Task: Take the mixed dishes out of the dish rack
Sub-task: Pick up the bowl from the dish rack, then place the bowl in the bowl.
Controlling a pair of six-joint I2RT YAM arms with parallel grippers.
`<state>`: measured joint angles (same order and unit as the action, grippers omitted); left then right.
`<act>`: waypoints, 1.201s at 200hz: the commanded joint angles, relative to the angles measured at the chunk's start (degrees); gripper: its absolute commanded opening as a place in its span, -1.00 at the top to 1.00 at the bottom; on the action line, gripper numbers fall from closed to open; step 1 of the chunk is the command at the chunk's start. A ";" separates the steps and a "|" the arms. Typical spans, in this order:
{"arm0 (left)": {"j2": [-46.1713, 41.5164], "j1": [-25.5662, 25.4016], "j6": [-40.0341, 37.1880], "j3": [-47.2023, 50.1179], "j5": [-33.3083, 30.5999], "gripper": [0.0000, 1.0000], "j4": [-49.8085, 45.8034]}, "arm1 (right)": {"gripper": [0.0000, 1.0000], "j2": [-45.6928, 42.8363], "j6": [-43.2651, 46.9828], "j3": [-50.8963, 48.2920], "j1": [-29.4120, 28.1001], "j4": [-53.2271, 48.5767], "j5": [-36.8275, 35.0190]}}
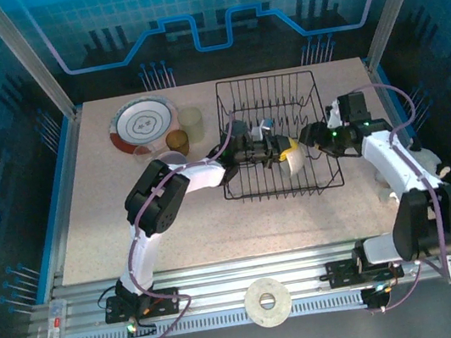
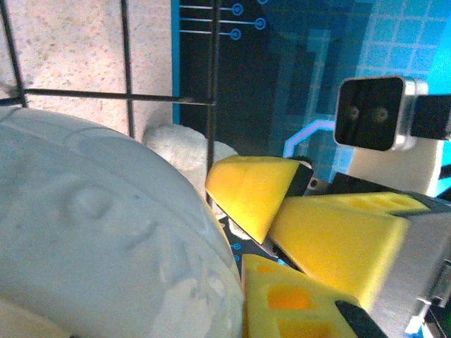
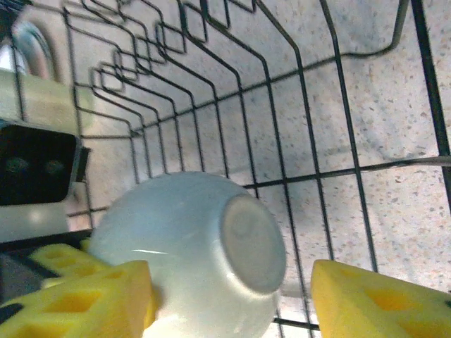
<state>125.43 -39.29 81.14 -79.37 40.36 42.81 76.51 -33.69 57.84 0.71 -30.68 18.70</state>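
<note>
Step in hand: as I read it, a hand-over of the white bowl (image 3: 190, 246) inside the dish rack (image 1: 263, 78), so that it can be lifted out.
Bowl: it lies tilted over the near half of the rack, base towards the right wrist camera and rim towards the left one.
Left gripper (image 1: 267, 149): it reaches in over the rack's left side. It looks clenched on the bowl's rim, as far as the left wrist view shows.
Right gripper (image 3: 229, 278): the jaws are released. One pad touches the bowl's side and the other stands apart from it, with rack wire visible between.
Doing it well: back the right gripper straight out first. Then raise the bowl above the tines and the rim wire before swinging it left.
Risk: a grip on the rim alone may let the bowl pivot, so move slowly and level. The other arm's fingers are very near.
Near rail (image 1: 228, 293): aluminium, with a white ring (image 1: 267, 301) lying on it.
Tabletop (image 1: 107, 231): speckled beige, with the rack right of centre.
Far-left corner: a patterned plate (image 1: 143, 122). A pale yellow-green cup (image 1: 191, 121), an amber cup (image 1: 176, 140) and a lilac bowl (image 1: 171, 158) are grouped between it and the rack. This is the likely set-down spot.
Room: blue panels (image 1: 207, 0) with a circuit motif behind metal frame posts.
</note>
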 commanded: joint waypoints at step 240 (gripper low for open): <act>-25.29 17.02 -66.52 -28.90 -42.94 1.00 -111.80 | -1.00 -24.65 1.27 -7.13 -0.90 6.94 7.92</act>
<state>97.49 -24.27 21.61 -106.26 2.72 -62.83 52.77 -32.58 51.35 0.67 -25.26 24.93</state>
